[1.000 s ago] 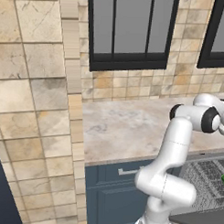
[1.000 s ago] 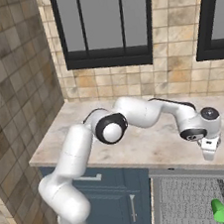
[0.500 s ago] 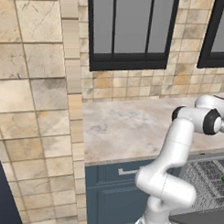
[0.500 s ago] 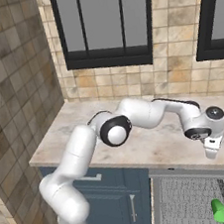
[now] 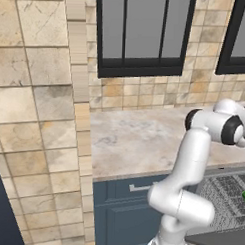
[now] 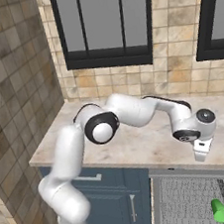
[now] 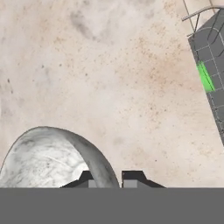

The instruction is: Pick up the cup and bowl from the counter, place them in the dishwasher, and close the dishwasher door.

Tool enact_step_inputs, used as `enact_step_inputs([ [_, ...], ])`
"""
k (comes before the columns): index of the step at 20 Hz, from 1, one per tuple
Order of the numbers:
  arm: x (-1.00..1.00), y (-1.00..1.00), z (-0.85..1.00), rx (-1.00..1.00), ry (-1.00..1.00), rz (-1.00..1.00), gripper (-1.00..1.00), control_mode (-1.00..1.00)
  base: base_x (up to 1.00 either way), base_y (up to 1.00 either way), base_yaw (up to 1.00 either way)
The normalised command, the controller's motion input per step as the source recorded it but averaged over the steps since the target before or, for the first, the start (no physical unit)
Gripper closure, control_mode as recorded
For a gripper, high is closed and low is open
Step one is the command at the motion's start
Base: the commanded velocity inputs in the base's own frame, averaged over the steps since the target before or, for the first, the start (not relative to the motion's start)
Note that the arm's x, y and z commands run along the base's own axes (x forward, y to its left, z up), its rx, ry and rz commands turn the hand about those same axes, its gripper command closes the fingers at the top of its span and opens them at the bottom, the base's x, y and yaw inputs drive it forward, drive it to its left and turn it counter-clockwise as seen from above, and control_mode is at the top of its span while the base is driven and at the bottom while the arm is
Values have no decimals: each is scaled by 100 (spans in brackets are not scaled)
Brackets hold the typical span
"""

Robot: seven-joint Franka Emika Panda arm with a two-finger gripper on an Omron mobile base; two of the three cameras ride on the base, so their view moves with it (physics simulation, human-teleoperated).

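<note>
Tiled wall and dark-framed windows behind marbled bench [image 6: 139, 153]. We see arm [image 6: 133, 108] rise at left in right base view, elbow bent, forearm stretched right across bench, wrist turned down near bench front edge. Gripper [image 7: 111, 177] points straight down at bench; in hand view we see fingers [image 7: 133, 178] clamped on rim of grey-white bowl [image 7: 41, 159], one inside, one outside. Bowl is held above bench. Right of it, below bench edge, dishwasher [image 6: 195, 198] stands open, green cup [image 6: 221, 210] lying in wire rack [image 7: 214, 61].
</note>
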Motion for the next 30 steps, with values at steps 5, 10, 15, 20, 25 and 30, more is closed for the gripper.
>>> enact_step_inputs([
  [5,-24,36,6,-7,-8,1,100,-100,0,0,0],
  [10,-40,0,39,0,-12,0,100,-100,0,0,0],
  [15,-56,0,56,4,-16,0,100,-100,0,0,0],
  [20,-54,0,37,7,-13,0,100,-100,0,0,0],
  [25,-44,5,2,2,-5,3,100,-100,0,0,0],
  [30,-40,18,-4,0,0,2,100,-100,0,0,0],
])
